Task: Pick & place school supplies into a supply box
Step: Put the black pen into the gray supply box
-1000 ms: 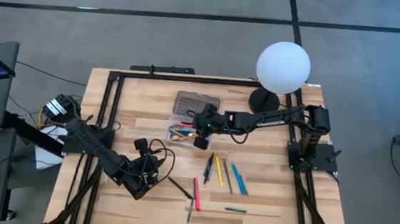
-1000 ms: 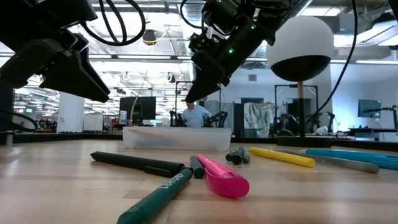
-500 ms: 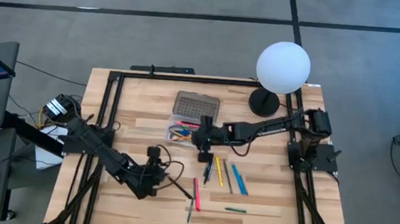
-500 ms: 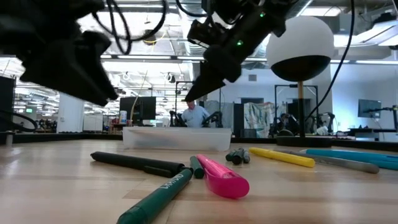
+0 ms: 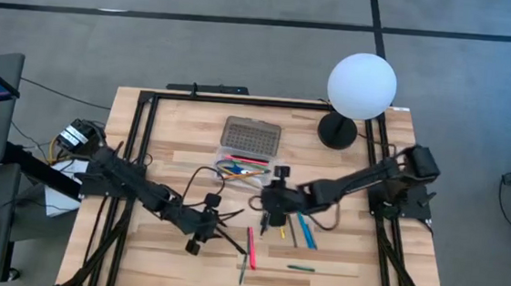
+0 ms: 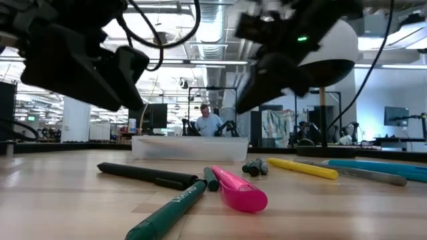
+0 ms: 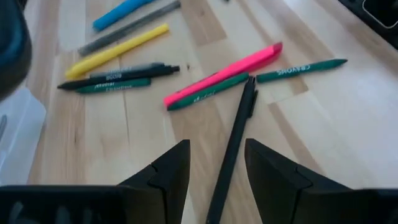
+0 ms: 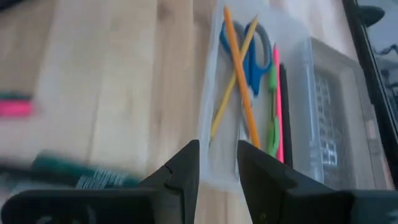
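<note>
Over the table (image 5: 175,123), right end effector (image 5: 268,219) now off the supply box (image 5: 243,156).

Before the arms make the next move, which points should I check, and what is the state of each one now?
1. Supply box lid open: ok.
2. Room left in the box beside the scissors and pencils: ok.
3. Left gripper fingers open and empty: ok.
4. Black pen lined up between the left fingers: ok in the left wrist view.
5. Right gripper empty, fingers apart: ok.
6. Arms clear of each other: ok; in the high view the right gripper hangs above the pens beside the box, apart from the left one.
</note>
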